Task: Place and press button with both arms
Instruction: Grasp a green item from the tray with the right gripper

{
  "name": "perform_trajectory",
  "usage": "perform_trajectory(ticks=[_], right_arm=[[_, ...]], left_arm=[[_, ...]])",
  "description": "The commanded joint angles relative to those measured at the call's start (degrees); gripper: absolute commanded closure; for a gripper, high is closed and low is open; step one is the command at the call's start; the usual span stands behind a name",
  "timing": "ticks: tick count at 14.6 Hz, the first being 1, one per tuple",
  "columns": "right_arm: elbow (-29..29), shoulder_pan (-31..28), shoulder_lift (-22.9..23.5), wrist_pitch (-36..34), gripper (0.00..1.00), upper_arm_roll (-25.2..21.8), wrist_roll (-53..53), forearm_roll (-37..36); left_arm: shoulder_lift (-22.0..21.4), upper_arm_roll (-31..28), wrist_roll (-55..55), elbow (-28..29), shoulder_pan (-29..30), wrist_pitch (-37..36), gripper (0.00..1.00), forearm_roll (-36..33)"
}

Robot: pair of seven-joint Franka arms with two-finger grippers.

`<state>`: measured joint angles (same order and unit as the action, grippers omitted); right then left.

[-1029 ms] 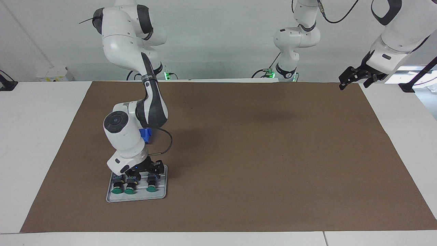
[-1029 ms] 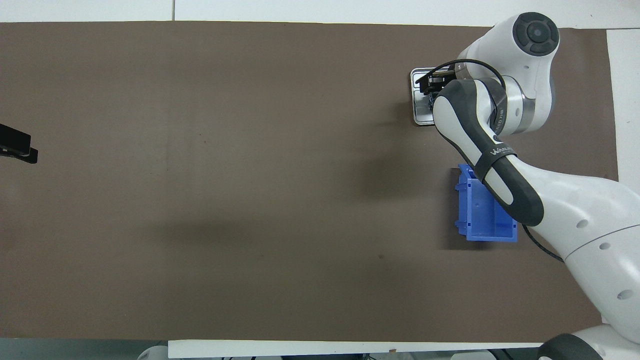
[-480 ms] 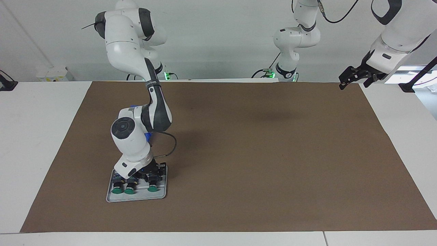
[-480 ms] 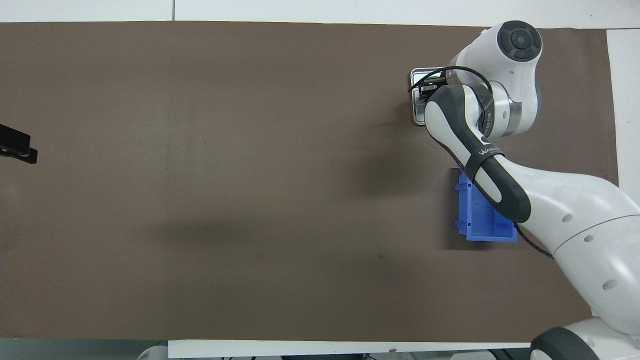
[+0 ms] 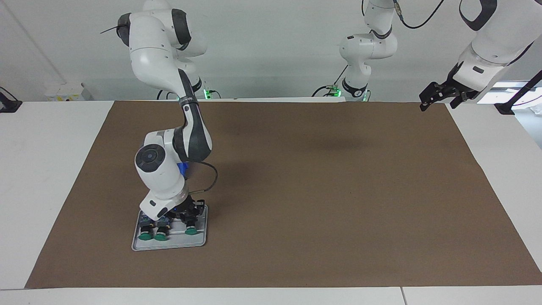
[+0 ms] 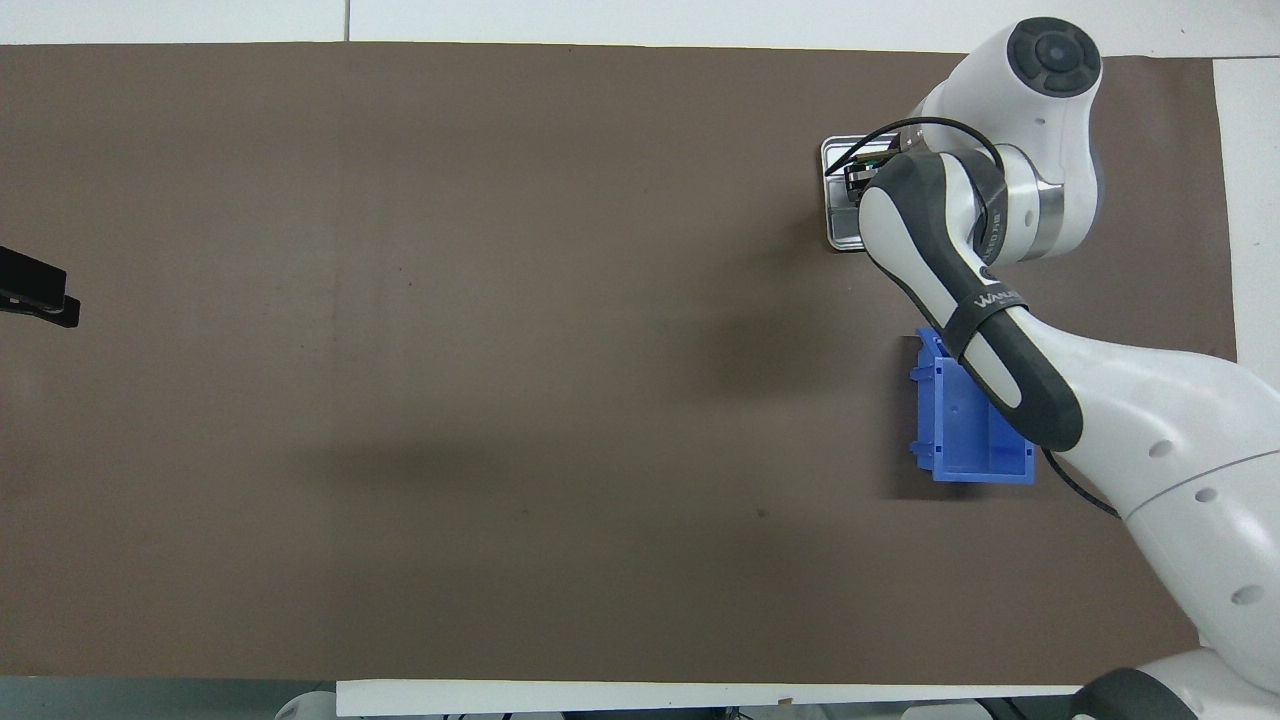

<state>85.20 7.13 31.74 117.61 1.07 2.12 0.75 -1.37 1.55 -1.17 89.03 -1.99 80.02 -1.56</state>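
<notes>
Three green-capped buttons lie in a grey tray (image 5: pixel 169 245) toward the right arm's end of the table. My right gripper (image 5: pixel 189 217) is down in the tray, its fingers closed around the black body of the button (image 5: pixel 190 231) nearest the left arm's end. The two other buttons (image 5: pixel 153 236) lie side by side, untouched. In the overhead view the right arm covers the buttons, and only the right gripper's (image 6: pixel 858 180) black back shows over the tray (image 6: pixel 838 236). My left gripper (image 5: pixel 436 95) waits open, high over the mat's corner near its own base.
A blue open bin (image 6: pixel 965 430) stands on the brown mat nearer to the robots than the tray, partly under the right arm; only its corner (image 5: pixel 183 168) shows in the facing view. The white table (image 5: pixel 51 169) borders the mat.
The right gripper has shut on the button at the tray's end toward the left arm, and that button's cap has shifted slightly. The right wrist swayed a little. The left arm stayed put.
</notes>
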Motion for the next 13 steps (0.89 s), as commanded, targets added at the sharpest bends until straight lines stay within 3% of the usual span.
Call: perform_trajectory(ticks=[1,4,6,10,13], right_arm=[[1.63,0.33,-8.07,-9.64,1.0,0.33,2.86,0.13],[4.7,3.31,-13.01,-15.38,1.0,0.86,12.96,0.75],[6.2,8.66,-14.33,-17.23,1.0,0.95,28.11,0.75],[9.28,16.32,-15.48,-14.79,1.0,1.21,51.44,0.92],[11.39,21.07,-15.49,-8.9,1.0,1.39,71.47,3.91]], left_arm=[[-1.53,-0.15,-0.06,1.59,-0.55,0.4,0.0,-0.63],[-1.53,-0.15,0.38,1.59,-0.55,0.31,0.0,-0.63],[-1.53,-0.15,0.03,1.59,-0.55,0.14,0.0,-0.63],[-1.62,-0.24,0.38,1.68,-0.29,0.05,0.0,-0.63],[-1.62,-0.24,0.12,1.68,-0.2,0.05,0.0,-0.63]])
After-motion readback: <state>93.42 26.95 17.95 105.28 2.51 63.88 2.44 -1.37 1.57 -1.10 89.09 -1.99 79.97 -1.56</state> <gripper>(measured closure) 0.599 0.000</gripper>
